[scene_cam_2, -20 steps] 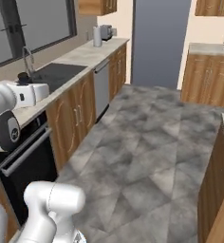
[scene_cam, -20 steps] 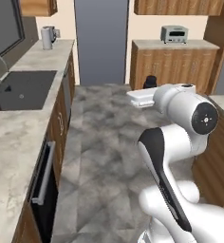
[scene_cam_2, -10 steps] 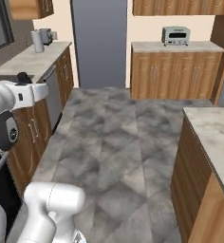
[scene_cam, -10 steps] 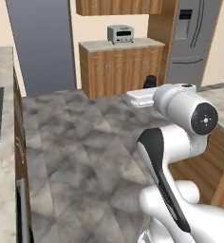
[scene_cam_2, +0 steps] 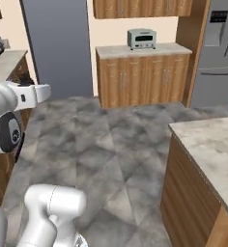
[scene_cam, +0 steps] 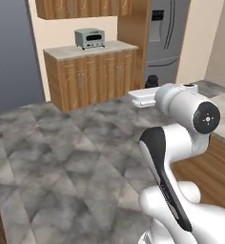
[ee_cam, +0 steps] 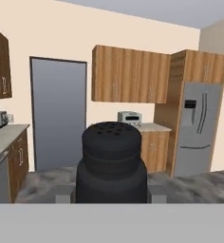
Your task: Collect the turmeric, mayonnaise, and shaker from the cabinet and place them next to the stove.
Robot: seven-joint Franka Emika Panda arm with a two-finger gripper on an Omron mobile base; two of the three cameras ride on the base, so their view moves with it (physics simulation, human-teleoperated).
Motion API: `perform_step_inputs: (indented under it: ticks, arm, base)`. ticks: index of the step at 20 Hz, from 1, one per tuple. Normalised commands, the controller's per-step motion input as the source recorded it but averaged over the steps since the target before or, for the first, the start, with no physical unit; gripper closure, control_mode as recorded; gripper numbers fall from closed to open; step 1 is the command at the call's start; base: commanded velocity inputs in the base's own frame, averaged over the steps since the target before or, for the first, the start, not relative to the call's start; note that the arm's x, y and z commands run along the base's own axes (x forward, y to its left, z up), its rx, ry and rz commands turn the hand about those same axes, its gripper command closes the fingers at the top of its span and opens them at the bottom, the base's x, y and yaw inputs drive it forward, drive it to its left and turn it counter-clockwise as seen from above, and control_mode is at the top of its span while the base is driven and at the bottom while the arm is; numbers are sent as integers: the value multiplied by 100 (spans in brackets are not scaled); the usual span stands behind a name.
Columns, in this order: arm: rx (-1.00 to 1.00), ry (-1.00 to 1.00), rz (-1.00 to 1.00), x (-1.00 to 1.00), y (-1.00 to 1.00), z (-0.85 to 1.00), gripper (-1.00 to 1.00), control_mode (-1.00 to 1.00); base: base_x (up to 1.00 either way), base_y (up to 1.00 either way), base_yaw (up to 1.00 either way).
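Observation:
The shaker (ee_cam: 111,161) is a small black one with a perforated top, standing upright between my gripper's (ee_cam: 111,193) two dark fingertips, which press its sides. In the left base view the shaker's black top (scene_cam: 151,81) pokes up behind the white hand, and the gripper (scene_cam: 149,89) is held out in front of the arm at about counter height, over the floor. The turmeric, the mayonnaise, the cabinet and the stove are out of view.
Ahead stands a wooden base unit with a toaster oven (scene_cam: 89,37) on top, under wall cupboards (ee_cam: 128,75). A steel fridge (scene_cam_2: 217,53) is to its right, a grey door (scene_cam_2: 58,48) to its left. A stone-topped island (scene_cam_2: 207,140) lies on the right.
The whole picture has swung: the base has turned right, away from the sink counter towards the toaster-oven unit and fridge. The gripper keeps hold of the shaker.

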Motion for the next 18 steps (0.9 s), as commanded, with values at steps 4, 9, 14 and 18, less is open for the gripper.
perform_step_inputs:
  ticks: [4,9,14,18]
  arm:
    - [0,0,0,0,0,0,100,100]
    - [0,0,0,0,0,0,100,100]
    - [0,0,0,0,0,0,100,100]
    - [0,0,0,0,0,0,100,100]
  base:
    - [89,38,-43]
    - [79,44,-46]
    - [70,50,-49]
    - [58,56,-51]
